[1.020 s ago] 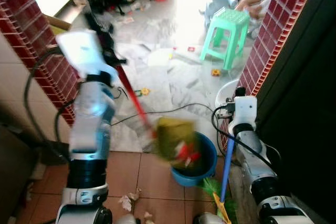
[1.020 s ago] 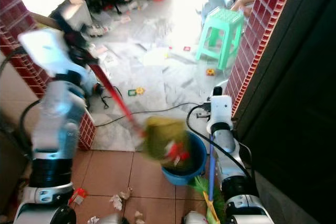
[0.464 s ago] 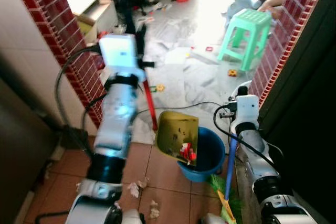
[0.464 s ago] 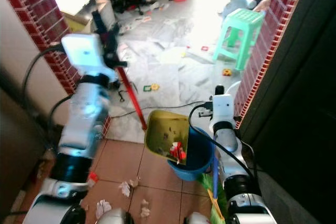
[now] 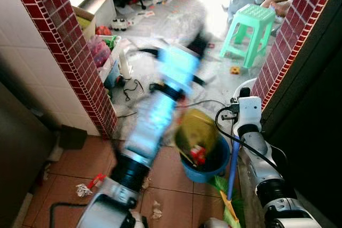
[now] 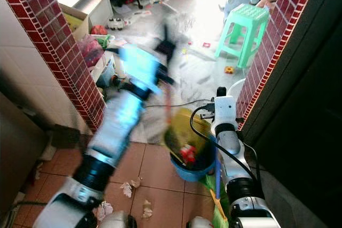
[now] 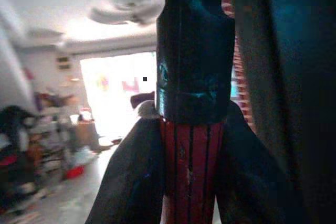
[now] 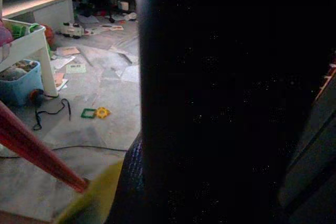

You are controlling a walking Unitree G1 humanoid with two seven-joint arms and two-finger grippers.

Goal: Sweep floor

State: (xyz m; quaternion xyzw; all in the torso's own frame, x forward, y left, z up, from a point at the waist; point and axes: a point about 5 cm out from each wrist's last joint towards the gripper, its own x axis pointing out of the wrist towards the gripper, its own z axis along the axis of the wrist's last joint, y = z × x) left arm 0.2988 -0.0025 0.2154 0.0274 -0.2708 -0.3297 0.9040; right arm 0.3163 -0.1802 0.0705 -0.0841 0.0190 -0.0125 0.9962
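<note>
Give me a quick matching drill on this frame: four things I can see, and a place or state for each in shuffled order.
Things:
1. dustpan
2. blue bucket
3. green stool
4. paper scraps

Places or states:
A. on the pale floor beyond the doorway
B. lying on the brown tiles
C. tipped over the bucket, red bits on it
D. on the tiles beside the right arm

Pairs: 1-C, 2-D, 3-A, 4-B
</note>
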